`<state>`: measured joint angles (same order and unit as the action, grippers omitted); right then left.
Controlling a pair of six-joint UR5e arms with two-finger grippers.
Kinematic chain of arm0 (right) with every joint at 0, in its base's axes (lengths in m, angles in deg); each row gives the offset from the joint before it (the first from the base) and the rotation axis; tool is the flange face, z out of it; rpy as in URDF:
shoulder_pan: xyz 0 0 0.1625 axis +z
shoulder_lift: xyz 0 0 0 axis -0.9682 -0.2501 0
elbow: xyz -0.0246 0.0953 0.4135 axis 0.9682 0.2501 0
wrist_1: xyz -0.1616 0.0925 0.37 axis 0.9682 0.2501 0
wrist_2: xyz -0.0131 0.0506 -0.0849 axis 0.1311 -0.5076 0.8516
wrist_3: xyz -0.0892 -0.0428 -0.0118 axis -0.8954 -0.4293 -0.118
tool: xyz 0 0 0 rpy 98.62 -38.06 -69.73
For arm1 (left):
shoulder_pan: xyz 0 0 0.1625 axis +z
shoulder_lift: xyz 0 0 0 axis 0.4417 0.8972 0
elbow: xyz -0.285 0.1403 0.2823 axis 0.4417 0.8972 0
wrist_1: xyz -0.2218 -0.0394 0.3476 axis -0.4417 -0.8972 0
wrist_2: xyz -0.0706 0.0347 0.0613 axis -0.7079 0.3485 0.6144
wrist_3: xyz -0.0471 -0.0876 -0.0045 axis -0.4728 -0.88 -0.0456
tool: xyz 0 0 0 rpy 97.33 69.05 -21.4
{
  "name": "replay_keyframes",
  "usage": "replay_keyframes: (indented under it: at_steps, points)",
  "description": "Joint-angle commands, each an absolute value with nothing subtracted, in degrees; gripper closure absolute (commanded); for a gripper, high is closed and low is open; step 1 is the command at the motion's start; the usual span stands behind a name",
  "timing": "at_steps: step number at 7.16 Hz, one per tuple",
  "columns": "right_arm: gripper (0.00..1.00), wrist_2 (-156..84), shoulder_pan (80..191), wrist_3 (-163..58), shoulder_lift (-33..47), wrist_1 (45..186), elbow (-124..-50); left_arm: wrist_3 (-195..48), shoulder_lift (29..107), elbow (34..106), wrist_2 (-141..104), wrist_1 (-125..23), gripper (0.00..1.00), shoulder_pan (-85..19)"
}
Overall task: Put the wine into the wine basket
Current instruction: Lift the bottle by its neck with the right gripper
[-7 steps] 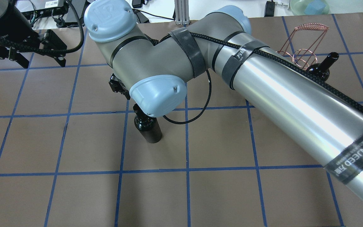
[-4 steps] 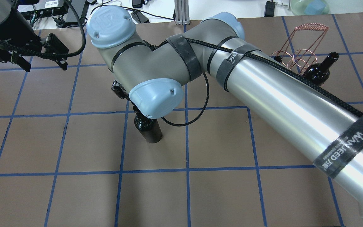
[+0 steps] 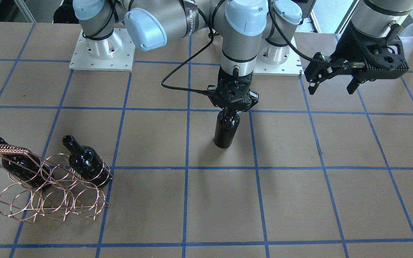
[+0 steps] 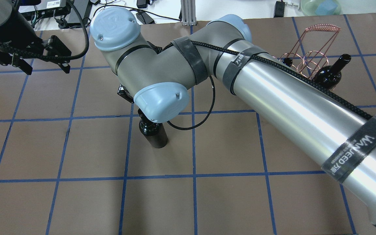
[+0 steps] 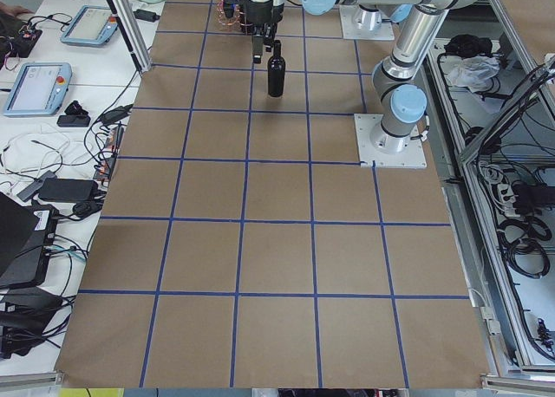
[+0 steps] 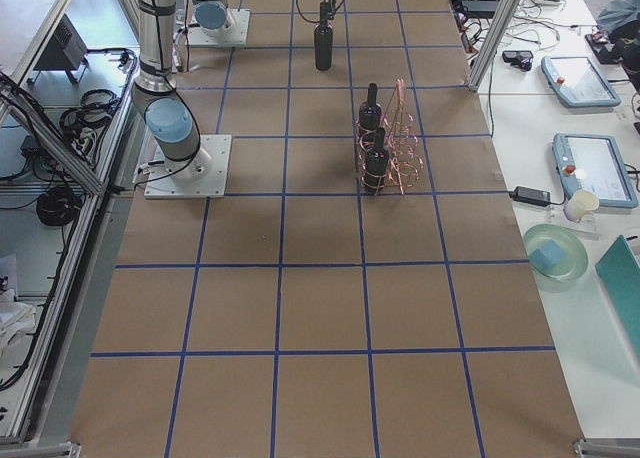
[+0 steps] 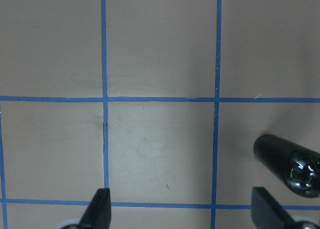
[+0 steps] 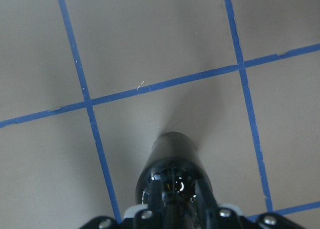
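Observation:
A near-black wine bottle (image 3: 226,130) stands upright on the brown table near its middle; it also shows in the overhead view (image 4: 153,133) and the right wrist view (image 8: 175,159). My right gripper (image 3: 232,110) comes down from above and is closing on its neck. The copper wire wine basket (image 3: 48,193) stands at the table's right end (image 4: 318,39) and holds two more bottles (image 3: 84,161) (image 3: 16,161) with necks pointing up. My left gripper (image 3: 332,87) hangs open and empty above the table's left part (image 4: 46,67); its view shows the standing bottle (image 7: 290,161) off to the side.
The arm mounting plates (image 3: 100,50) sit at the robot's edge of the table. The right arm's long silver link (image 4: 305,111) crosses above the table's right half. Cables and a green bowl (image 4: 320,6) lie beyond the far edge.
The right arm's elbow and forearm have shifted slightly; the bottle has stayed in place. The left gripper has hardly moved.

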<state>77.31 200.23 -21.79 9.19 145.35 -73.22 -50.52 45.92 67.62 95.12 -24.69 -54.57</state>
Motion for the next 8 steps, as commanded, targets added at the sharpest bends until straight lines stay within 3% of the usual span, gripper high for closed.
replay_keyframes:
  at_steps: [1,3,4,8]
  points:
    - [0.88,77.08,200.23,-22.49,9.11,145.37,-73.14,-49.97,45.92,67.71,95.16,-24.69,0.0,-54.48]
    - [0.36,77.34,200.14,-23.28,9.11,146.08,-73.05,-48.47,45.92,67.88,95.07,-24.6,0.0,-54.39]
    - [0.25,77.0,200.14,-22.5,8.76,145.99,-73.13,-48.47,45.83,67.97,95.07,-24.6,0.0,-54.39]
    - [0.25,75.32,201.37,-22.4,8.85,142.75,-73.83,-48.38,45.65,67.97,95.16,-24.6,0.0,-54.39]
